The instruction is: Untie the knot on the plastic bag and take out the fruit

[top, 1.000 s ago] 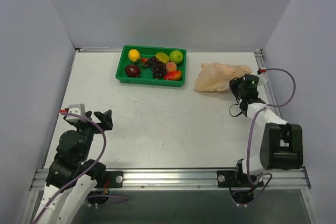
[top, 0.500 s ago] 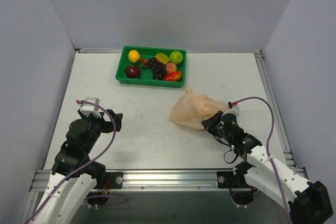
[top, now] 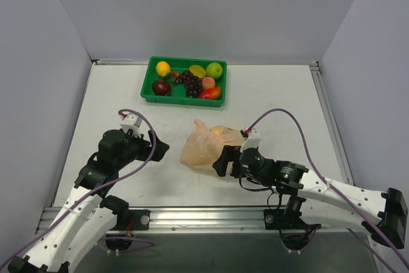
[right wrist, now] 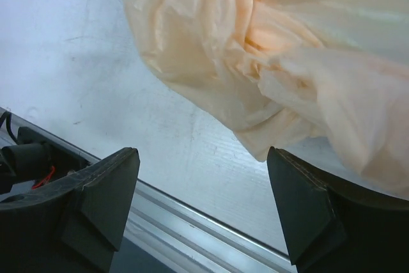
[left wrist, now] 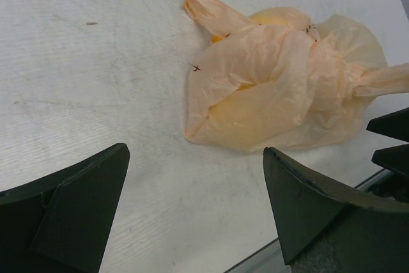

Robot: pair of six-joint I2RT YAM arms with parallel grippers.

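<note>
The plastic bag [top: 203, 148] (crumpled) lies just clear of the wide-spread right fingers [right wrist: 102, 209]; left fingers [left wrist: 77, 215] gape empty.

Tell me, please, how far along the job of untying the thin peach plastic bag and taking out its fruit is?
Done: little; the thin peach plastic bag lies between both arms. In hand: the left gripper and right gripper are open, facing it, gripping nothing. Left: its twisted knot of handles looks tied, and yellow fruit shows through the plastic, not yet out.
</note>
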